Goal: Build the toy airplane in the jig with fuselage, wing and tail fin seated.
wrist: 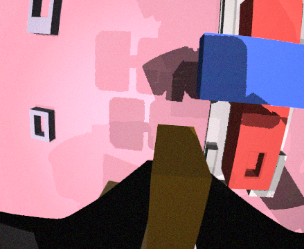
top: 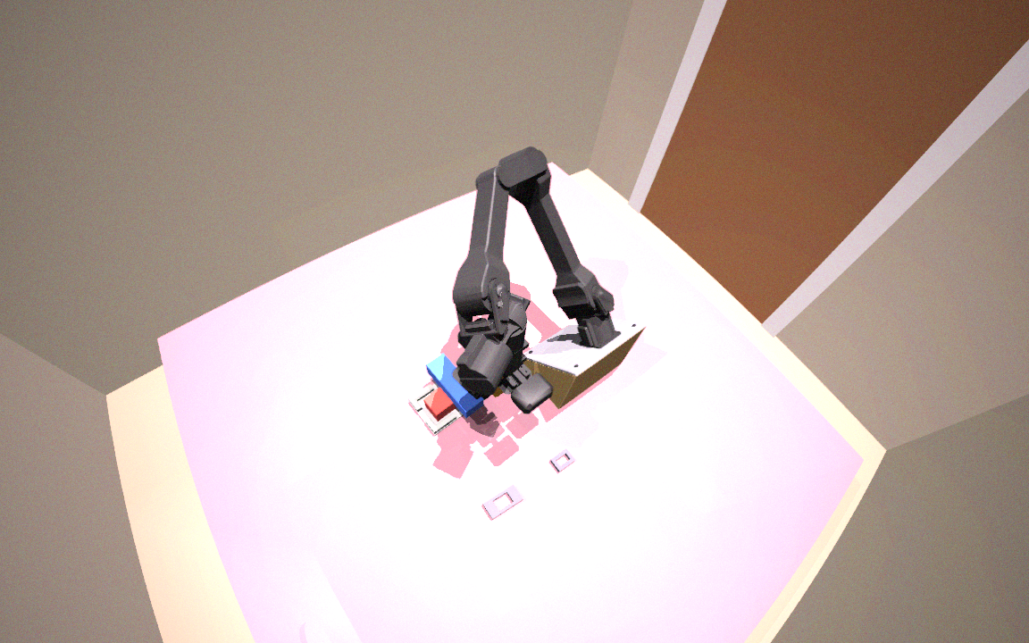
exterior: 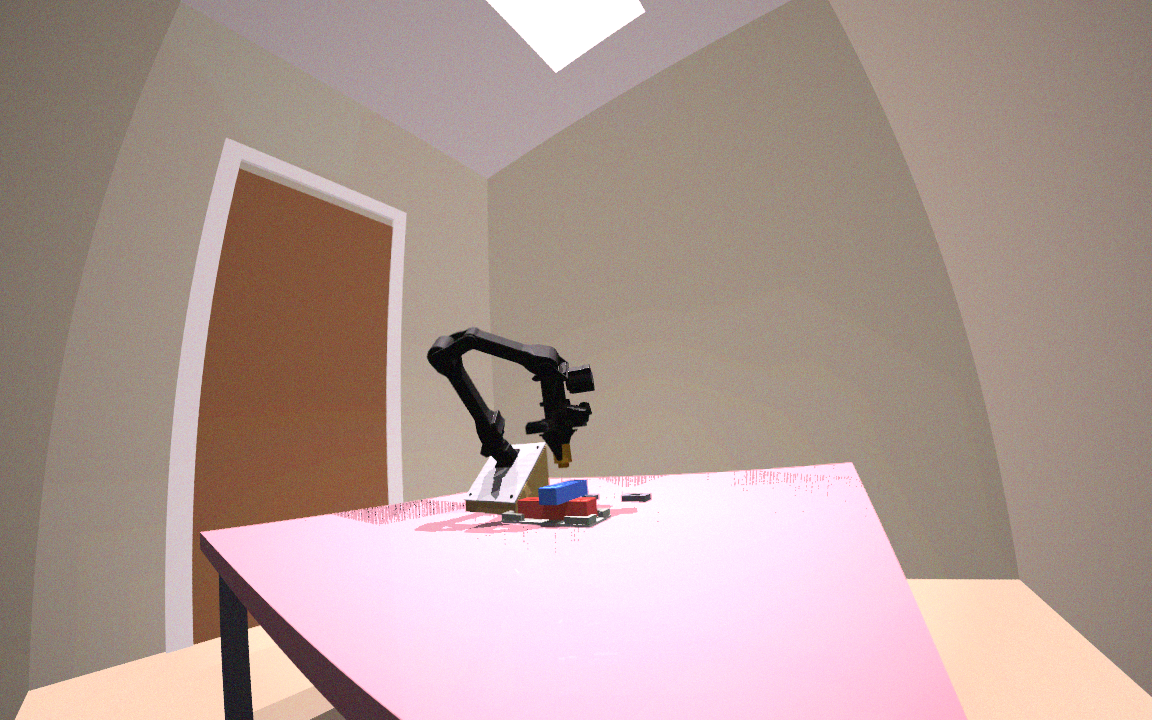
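Observation:
The red fuselage lies in the pale cradle and looks flat. The blue wing lies across the fuselage's top; its tab is hidden. The socket near the fuselage's tail is empty. My gripper is shut on the yellow-brown tail fin. The fin hangs above table height, beside the tail end of the fuselage in the wrist view, left of the socket. In the top view the arm hides most of the fin.
A larger grey holder and a smaller grey holder lie on the table, both with openings showing. The arm's wedge-shaped base stands close to the cradle.

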Available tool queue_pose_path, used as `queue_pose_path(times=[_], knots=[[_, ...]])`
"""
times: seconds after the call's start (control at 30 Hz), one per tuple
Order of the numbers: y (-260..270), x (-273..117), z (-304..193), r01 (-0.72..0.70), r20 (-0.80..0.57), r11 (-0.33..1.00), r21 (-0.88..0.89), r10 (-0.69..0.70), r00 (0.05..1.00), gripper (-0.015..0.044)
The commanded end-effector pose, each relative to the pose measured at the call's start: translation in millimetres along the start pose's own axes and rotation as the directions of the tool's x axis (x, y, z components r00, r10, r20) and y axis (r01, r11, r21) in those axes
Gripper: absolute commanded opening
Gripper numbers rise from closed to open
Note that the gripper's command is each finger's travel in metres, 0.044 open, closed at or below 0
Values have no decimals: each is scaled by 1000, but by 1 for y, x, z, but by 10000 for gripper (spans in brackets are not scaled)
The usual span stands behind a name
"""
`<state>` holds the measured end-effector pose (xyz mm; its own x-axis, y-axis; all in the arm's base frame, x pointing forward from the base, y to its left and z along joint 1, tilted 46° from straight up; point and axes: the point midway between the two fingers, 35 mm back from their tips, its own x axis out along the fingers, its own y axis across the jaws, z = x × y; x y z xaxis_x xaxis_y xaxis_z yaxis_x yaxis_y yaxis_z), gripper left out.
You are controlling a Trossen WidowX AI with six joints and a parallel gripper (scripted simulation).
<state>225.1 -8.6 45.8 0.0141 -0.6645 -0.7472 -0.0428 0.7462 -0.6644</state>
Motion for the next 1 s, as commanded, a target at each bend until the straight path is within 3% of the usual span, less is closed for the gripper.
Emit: queue_pose_path(times=[0.0, 0.87, 0.97], knots=[[-14, 4, -4, 11, 0, 1000, -9, -11, 1000, 0], [-80, 21, -37, 69, -19, 997, -31, -70, 997, 0], [-81, 21, -37, 69, -19, 997, -31, -70, 997, 66]])
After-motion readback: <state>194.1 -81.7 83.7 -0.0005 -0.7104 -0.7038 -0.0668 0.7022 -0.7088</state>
